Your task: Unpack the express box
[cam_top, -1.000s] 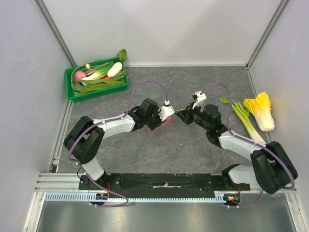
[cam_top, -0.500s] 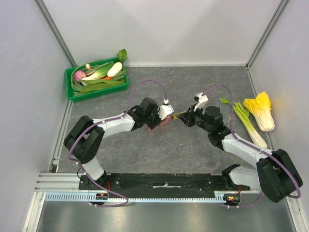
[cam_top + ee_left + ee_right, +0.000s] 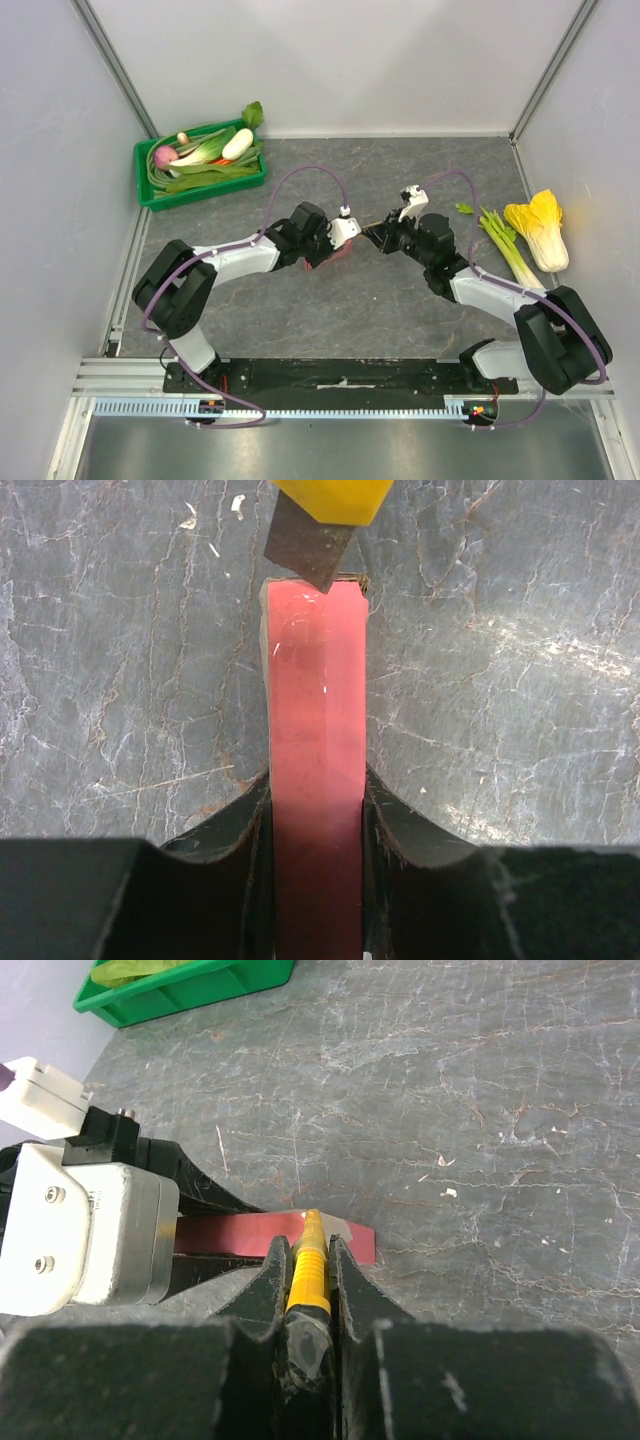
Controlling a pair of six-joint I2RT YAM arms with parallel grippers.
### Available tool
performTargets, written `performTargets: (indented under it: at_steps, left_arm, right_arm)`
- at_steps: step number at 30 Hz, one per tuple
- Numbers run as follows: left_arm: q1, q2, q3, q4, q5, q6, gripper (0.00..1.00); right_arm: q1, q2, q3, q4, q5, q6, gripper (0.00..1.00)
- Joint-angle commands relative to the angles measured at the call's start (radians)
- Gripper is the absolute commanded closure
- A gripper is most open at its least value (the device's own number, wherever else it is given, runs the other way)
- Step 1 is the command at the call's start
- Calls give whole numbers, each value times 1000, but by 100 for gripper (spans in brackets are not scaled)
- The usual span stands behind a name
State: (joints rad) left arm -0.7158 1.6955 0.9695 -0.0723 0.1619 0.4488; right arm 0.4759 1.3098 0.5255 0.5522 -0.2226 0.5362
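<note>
Right gripper (image 3: 308,1252): jaws narrow, clamped on a yellow knife (image 3: 304,1278). The blade (image 3: 305,545) sticks out ahead of it, tip touching the far end of the box (image 3: 315,680). Left gripper (image 3: 315,805), facing it, pinches that pink-red box on edge (one finger per flat face), low at the table (image 3: 380,300). Green crate (image 3: 200,165) sits well apart, beyond the left gripper.
</note>
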Motion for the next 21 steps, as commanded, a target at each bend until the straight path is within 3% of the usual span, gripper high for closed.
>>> performTargets:
  at_steps: [1,21]
  left_arm:
    - [-5,20,-8,-18,-16,41,79]
    - [-7,18,-8,-18,-16,42,79]
  right_arm:
    - [0,22,47,95,20,24,100]
    - [-6,62,62,95,23,25,100]
